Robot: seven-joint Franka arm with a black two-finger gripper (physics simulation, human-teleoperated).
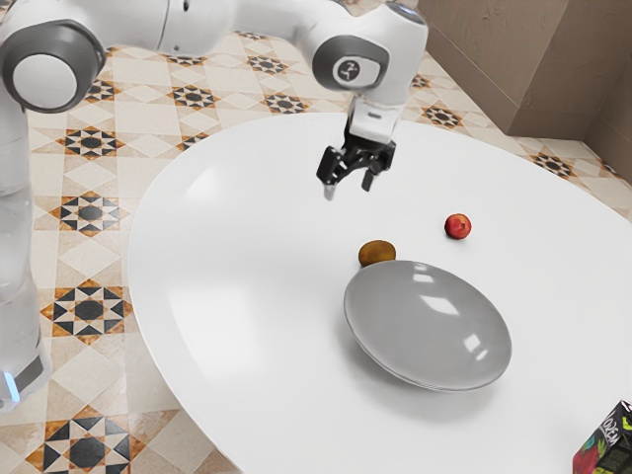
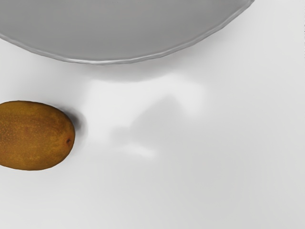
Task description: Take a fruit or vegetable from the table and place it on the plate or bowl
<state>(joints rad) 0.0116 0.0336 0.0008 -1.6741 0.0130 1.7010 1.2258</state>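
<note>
**tinkerbot:** ok so where's the hand (image 1: 347, 188) vs the fruit right now? can't work out which one it should go for.

**gripfan:** Going by the exterior view, the hand hangs above the white counter (image 1: 247, 296) with its fingers apart and nothing between them. The kiwi (image 1: 376, 253) sits on the counter at roughly 5 o'clock from the hand, pretty near. The red fruit (image 1: 457, 226) is further out, somewhere around 4 o'clock from the hand and about 2 o'clock from the kiwi. So my guess is the kiwi is the target, since it's the closer one.

**tinkerbot:** which way is the kiwi lying though?

**gripfan:** Long axis runs about 9-to-3 in the exterior view, more or less along the near rim of the grey bowl (image 1: 427, 324). In the wrist view there's a strip of bare counter between the kiwi (image 2: 33, 135) and that rim, so it's just beside it, not touching. I'd say the hand needs to slide over toward 5 o'clock, drop, and close across the short width. After that the bowl is only a short hop, 5 o'clock from the kiwi.

**tinkerbot:** head count?

**gripfan:** One arm with one hand, two fruits (one kiwi, one red), one bowl, plus one box (image 1: 604, 446) way off at 4 o'clock from the bowl. Nothing is in the bowl yet.
</note>
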